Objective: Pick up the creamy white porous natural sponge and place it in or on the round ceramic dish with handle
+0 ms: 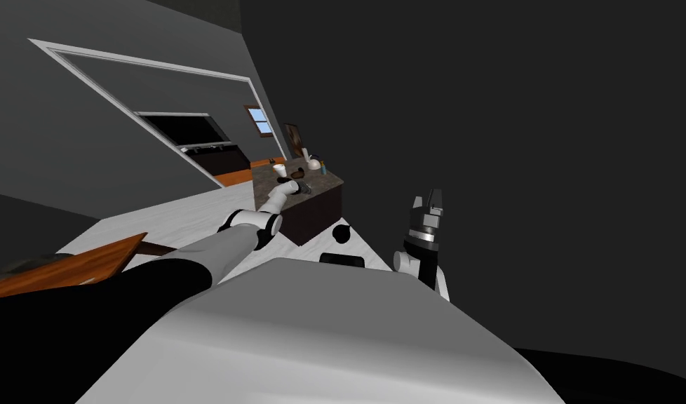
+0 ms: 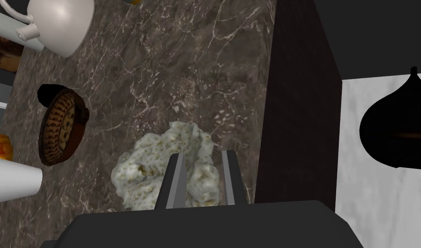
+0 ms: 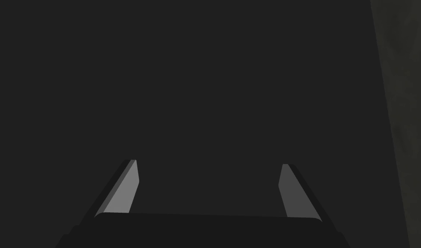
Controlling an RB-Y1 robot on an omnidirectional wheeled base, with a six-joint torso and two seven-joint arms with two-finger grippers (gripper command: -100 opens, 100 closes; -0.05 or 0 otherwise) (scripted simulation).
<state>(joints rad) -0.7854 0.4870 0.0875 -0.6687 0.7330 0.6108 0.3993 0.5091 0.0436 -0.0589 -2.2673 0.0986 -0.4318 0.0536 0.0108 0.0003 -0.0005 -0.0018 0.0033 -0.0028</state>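
**Left gripper pinches the sponge on the marble top**

Head view: the left arm stretches forward to a dark cabinet point(image 1: 319, 214) with a brown marble top point(image 1: 329, 184). The left gripper point(image 1: 303, 186) sits low over that top. Just beyond the gripper stand a white cup point(image 1: 280, 169) and a white teapot point(image 1: 313, 163). The right gripper point(image 1: 433, 198) is held up on the robot's right, well apart from the cabinet.

Left wrist view: the two fingers point(image 2: 176, 181) stand close together, pinching a fold of the creamy, pitted sponge point(image 2: 145, 170) between them. Most of the sponge bulges out past one finger. It sits at the gripper's tips over the marble top, near the edge where the cabinet's dark side drops to the pale floor point(image 2: 377, 202). On the bulging side of the sponge, ahead of the gripper and apart from the sponge, is the round brown dish point(image 2: 59, 127) with a patterned inside and a dark handle. A small orange object point(image 2: 1, 146) lies between the dish and the cup. The teapot is farthest ahead of the gripper.

Right wrist view: the right gripper's fingers are spread wide with nothing between them.
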